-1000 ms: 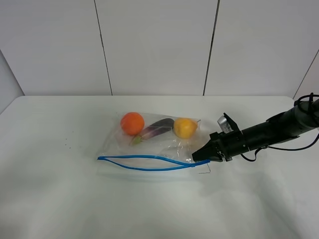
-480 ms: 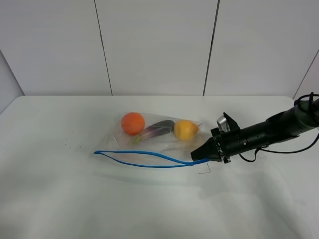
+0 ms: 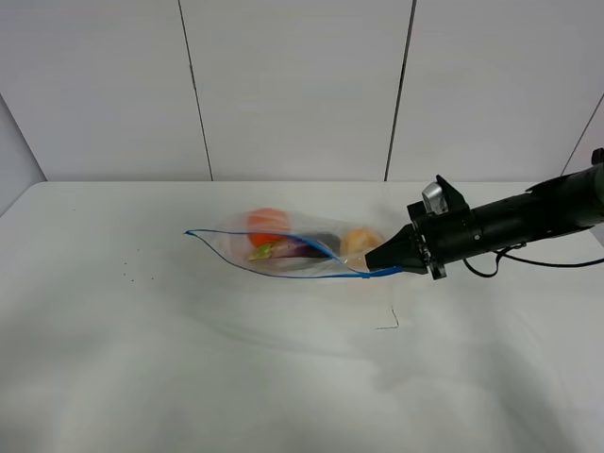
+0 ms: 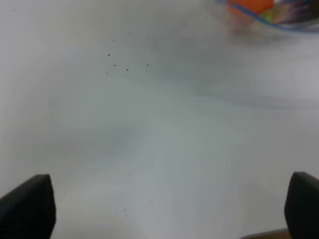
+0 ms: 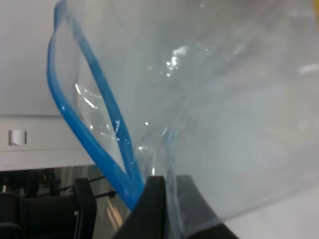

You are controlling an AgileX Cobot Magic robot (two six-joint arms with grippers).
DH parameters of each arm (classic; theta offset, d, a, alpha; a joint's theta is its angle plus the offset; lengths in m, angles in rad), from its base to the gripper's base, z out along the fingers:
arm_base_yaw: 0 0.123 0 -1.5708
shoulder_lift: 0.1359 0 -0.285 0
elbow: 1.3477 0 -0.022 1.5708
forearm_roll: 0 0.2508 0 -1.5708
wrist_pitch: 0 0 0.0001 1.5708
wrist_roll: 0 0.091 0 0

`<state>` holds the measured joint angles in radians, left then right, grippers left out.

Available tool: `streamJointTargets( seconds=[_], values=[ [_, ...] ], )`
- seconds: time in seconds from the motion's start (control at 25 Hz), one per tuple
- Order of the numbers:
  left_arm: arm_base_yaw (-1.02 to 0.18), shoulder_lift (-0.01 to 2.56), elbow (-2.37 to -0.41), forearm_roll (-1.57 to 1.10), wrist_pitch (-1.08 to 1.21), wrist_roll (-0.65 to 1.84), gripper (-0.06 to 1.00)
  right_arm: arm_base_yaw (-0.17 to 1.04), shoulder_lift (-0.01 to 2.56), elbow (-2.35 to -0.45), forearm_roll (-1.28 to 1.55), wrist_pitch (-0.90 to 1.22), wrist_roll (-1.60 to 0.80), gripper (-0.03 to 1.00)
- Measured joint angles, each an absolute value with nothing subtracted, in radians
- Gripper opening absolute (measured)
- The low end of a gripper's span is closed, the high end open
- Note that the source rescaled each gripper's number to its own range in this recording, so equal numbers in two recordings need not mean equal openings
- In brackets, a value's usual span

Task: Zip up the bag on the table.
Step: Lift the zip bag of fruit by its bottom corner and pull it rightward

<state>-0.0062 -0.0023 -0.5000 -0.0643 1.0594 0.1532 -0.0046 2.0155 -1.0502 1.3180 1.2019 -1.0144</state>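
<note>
several dark specks [image 4: 127, 69] dot table [image 3: 142, 377]

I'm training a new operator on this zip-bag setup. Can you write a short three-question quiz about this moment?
1. True or false: the bag is zipped fully shut.
2. What does the right gripper pinch? A) the orange B) the bag's blue zipper end C) nothing
3. Fill in: the left gripper hovers over bare table with its jaws ___.
Key: 1 false; 2 B; 3 open.
</note>
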Motion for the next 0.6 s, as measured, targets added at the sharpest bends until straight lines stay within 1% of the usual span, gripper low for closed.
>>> streamJointTargets(
  seconds=[0.4, 0.6],
  values=[
    [-0.006, -0.002, -0.502, -0.091, 1.051, 0.153, 1.00, -0.005, 1.934, -1.052, 1.316, 1.202, -0.971, 0.00],
    [-0.006, 0.007, -0.543, -0.215, 1.031, 0.153, 1.00, -0.005, 1.915, -1.052, 1.315, 1.202, -0.964, 0.00]
  ],
)
